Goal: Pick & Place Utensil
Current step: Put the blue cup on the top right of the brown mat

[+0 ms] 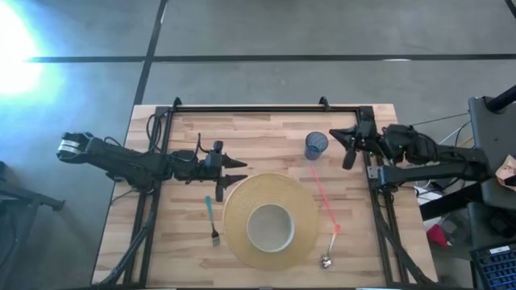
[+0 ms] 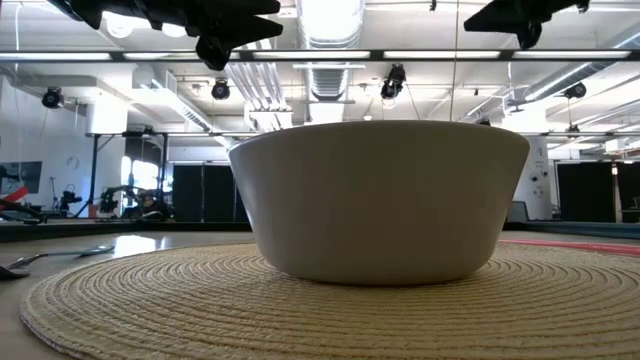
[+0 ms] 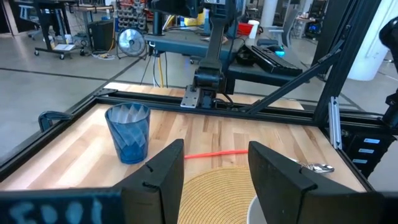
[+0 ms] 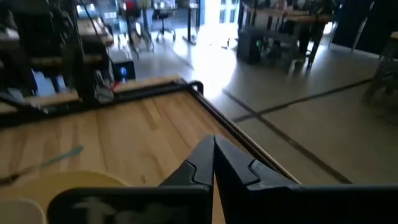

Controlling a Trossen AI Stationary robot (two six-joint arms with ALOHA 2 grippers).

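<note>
A teal-handled fork (image 1: 211, 217) lies flat on the table left of the woven placemat (image 1: 300, 211), tines toward the near edge. A pink-handled spoon (image 1: 326, 201) lies to the mat's right, with its bowl (image 1: 326, 260) near the front edge; the left wrist view shows the pink handle (image 3: 214, 154) too. A white bowl (image 1: 269, 227) sits on the mat. My left gripper (image 1: 235, 171) hovers open above the table just beyond the fork's handle end, touching nothing. My right gripper (image 4: 214, 148) is shut and hovers by the blue cup (image 1: 316, 145).
The blue cup (image 3: 129, 132) stands upright on the far part of the table between the two grippers. A black frame rail (image 1: 266, 109) runs along the far edge and down both sides. Bare wood (image 1: 266, 141) lies between the cup and the left gripper.
</note>
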